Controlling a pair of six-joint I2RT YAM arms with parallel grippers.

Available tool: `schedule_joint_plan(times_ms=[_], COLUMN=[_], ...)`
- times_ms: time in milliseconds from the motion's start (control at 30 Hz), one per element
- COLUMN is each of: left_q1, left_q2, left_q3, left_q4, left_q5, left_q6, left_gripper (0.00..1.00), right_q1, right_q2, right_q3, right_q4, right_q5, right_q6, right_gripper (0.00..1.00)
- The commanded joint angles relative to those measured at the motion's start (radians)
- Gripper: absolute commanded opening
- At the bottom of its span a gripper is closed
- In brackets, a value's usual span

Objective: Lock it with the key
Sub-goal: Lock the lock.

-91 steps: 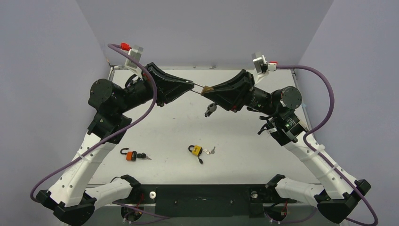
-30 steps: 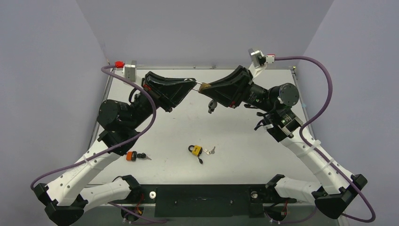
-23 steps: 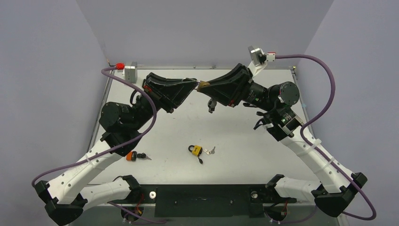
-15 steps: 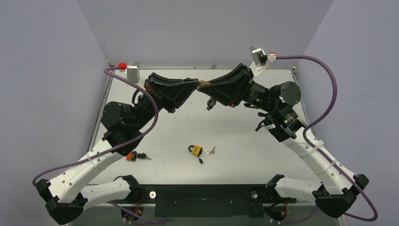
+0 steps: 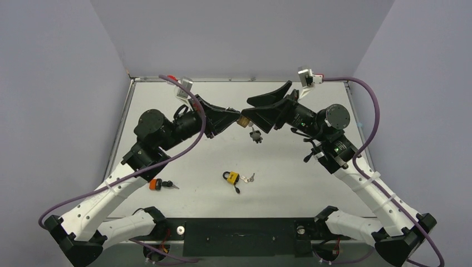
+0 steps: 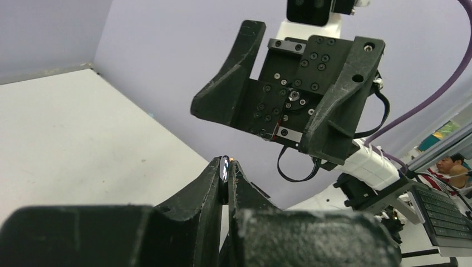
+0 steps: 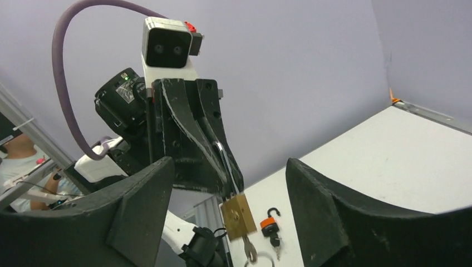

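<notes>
A brass padlock hangs in the air over the far middle of the table. My left gripper is shut on its steel shackle. The key sticks out of the lock's underside with a ring hanging from it. My right gripper faces the lock from the right. It is open, its fingers stand on either side of the lock, and they hold nothing. In the left wrist view the lock's body is hidden.
A yellow padlock with keys lies at the near middle of the table. An orange padlock with an open shackle and a black key lies near the left arm.
My right gripper has opened and let go of the brass lock. The left arm has moved down, carrying the lock by its shackle.
</notes>
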Motion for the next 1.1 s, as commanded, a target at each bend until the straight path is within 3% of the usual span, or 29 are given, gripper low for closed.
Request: schedule_joint_plan(times_ms=[0, 200, 367, 767, 1067], left_q1=[0.058, 0.082, 0.088, 0.096, 0.106], left_q2=[-0.033, -0.023, 0.009, 0.056, 0.063], left_q3=[0.036, 0.083, 0.142, 0.239, 0.249], left_q4=[-0.016, -0.070, -0.137, -0.244, -0.239], left_q5=[0.087, 0.136, 0.181, 0.262, 0.268], left_q6=[0.003, 0.025, 0.054, 0.134, 0.132], left_gripper=[0.00, 0.00, 0.00, 0.00, 0.00], right_q1=[-0.070, -0.119, -0.090, -0.017, -0.008], right_q2=[-0.093, -0.128, -0.126, -0.100, -0.089], right_q3=[-0.081, -0.163, -0.153, -0.097, -0.094], right_q4=[0.138, 0.085, 0.004, -0.098, -0.129], right_q5=[-0.064, -0.140, -0.136, -0.162, -0.157], right_q6=[0.032, -0.008, -0.090, -0.171, -0.187], right_gripper=[0.70, 0.73, 0.61, 0.55, 0.38])
